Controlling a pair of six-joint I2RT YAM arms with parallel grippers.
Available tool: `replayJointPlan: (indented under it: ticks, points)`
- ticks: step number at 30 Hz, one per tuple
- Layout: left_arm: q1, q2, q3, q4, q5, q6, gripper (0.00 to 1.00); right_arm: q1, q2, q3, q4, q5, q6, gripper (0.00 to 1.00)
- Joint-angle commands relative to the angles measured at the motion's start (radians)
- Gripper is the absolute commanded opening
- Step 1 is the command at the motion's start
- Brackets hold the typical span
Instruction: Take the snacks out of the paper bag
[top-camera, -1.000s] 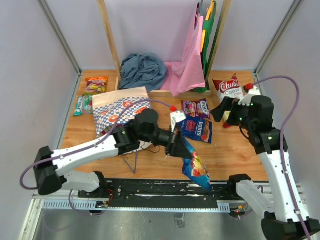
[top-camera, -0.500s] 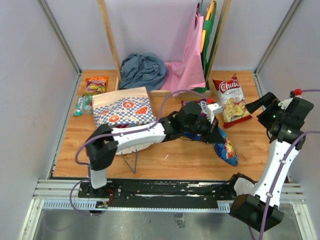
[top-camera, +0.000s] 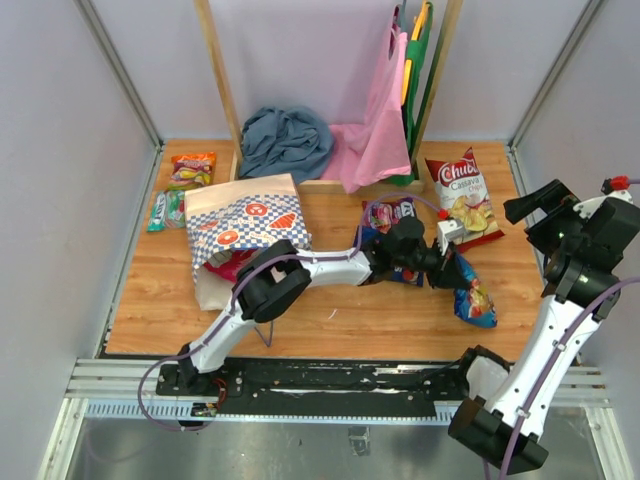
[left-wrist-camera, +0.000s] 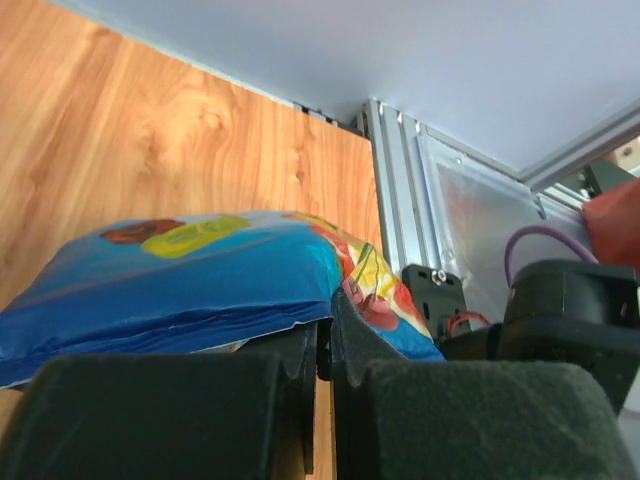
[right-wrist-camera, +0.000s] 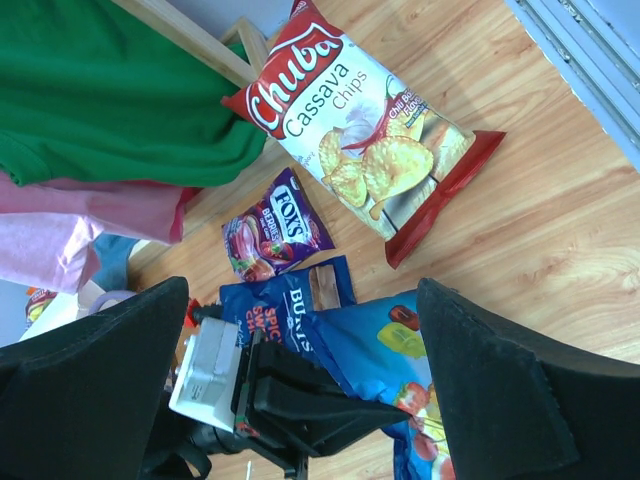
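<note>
1. Wooden table (top-camera: 330, 322) carries everything.
2. Paper bag (top-camera: 245, 222) lies on its side near the table's left edge.
3. Blue snack packet (top-camera: 472, 298) is out of it, toward the right edge, clamped in the left gripper (top-camera: 447, 268).
4. Right gripper (top-camera: 540, 208) hangs spread wide, holding nothing, over the right edge.

Paper bag (top-camera: 245, 218): cream, blue-checkered, lying flat, left of centre.
Blue packet (top-camera: 472, 298): glossy, right of centre.
Cassava chips bag (top-camera: 458, 188): red-white, flat, back right.

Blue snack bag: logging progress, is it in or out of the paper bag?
Out: the left pincer holds the blue snack bag well apart from the paper bag.
</note>
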Motion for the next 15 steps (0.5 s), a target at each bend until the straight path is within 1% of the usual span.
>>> replayJointPlan:
  ticks: [1,4,5,7,8,9,11,14,15]
  points:
    - [0.059,-0.022,-0.073,0.157,0.084,-0.085,0.01,-0.016,-0.020,-0.009,-0.014,-0.002,-0.008,0.98]
    - [0.069,-0.028,-0.119,-0.009,0.104,-0.032,0.01,-0.016,-0.038,-0.058,0.030,-0.041,0.028,0.98]
    - [0.068,-0.028,-0.118,-0.087,0.107,-0.004,0.01,-0.015,-0.046,-0.073,0.049,-0.056,0.038,0.98]
    - [0.069,-0.034,-0.112,-0.240,0.058,0.049,0.01,-0.017,-0.053,-0.092,0.064,-0.069,0.043,0.98]
    - [0.069,-0.044,-0.113,-0.303,0.010,0.075,0.01,-0.015,-0.056,-0.098,0.064,-0.070,0.043,0.98]
    - [0.069,-0.058,-0.119,-0.362,-0.050,0.092,0.05,-0.015,-0.058,-0.101,0.063,-0.072,0.038,0.98]
    - [0.070,-0.089,-0.137,-0.424,-0.136,0.112,0.14,-0.016,-0.061,-0.103,0.057,-0.076,0.032,0.98]
    - [0.070,-0.102,-0.117,-0.471,-0.206,0.107,0.26,-0.016,-0.068,-0.110,0.058,-0.083,0.033,0.98]
    - [0.069,-0.093,-0.099,-0.483,-0.216,0.093,0.26,-0.016,-0.071,-0.111,0.061,-0.087,0.036,0.98]
